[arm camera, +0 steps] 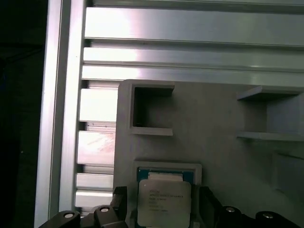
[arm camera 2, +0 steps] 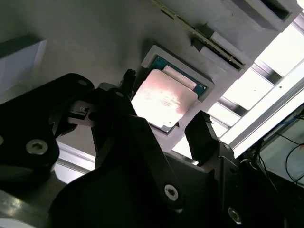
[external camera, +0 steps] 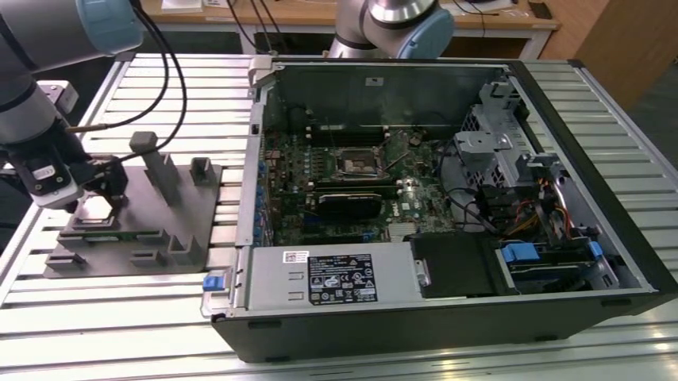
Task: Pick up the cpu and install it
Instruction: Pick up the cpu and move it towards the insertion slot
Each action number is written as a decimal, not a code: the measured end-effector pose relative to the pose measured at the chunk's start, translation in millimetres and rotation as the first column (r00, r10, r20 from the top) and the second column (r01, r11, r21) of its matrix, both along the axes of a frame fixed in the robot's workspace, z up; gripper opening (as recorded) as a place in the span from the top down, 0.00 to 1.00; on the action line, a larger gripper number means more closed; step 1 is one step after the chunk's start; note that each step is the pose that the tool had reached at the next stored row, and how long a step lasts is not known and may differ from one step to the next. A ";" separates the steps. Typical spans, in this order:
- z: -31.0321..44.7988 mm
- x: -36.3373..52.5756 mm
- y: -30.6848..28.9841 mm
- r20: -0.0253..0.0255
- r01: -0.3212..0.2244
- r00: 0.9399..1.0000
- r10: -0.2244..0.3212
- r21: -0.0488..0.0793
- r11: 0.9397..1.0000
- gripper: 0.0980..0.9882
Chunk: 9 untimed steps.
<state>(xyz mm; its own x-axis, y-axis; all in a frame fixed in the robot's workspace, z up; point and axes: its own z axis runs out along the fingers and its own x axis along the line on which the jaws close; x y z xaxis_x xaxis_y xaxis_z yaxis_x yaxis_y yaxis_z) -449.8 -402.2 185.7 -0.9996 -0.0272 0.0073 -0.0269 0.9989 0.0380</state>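
My claw (external camera: 98, 197) is open wide and holds nothing. Its two black fingers (arm camera 2: 203, 135) stand one on each side of the small flat square silvery-topped cpu (arm camera 2: 164, 100). They are close to its edges, but I can see a little gap on both sides, so they do not pinch it. The cpu lies flat in a shallow square pocket with pale walls, in the flat grey plastic tray (external camera: 148, 230). In the first wrist view the cpu (arm camera: 164, 202) sits right between my fingers too.

My big grey and blue arm (external camera: 32, 111) comes in from the exterior view's left. Its wrist points down at the tray, and my claw is low over the pocket. The tray rests on the silver slatted metal bench (external camera: 212, 103). Beside the tray, toward the exterior view's right, lies the big open black computer case (external camera: 424, 325). The dark square socket with a metal frame (external camera: 355, 163) sits on the green board (external camera: 291, 206) inside it, well apart from the cpu.
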 end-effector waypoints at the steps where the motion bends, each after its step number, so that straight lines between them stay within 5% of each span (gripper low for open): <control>1: -0.2 0.0 0.0 0.008 0.000 1.000 0.000 0.000 1.000 0.32; 3: -1.2 0.1 -0.1 0.015 0.003 1.000 -0.003 0.000 1.000 0.32; 9: -3.3 -0.6 0.0 0.016 0.016 1.000 -0.016 0.000 1.000 0.32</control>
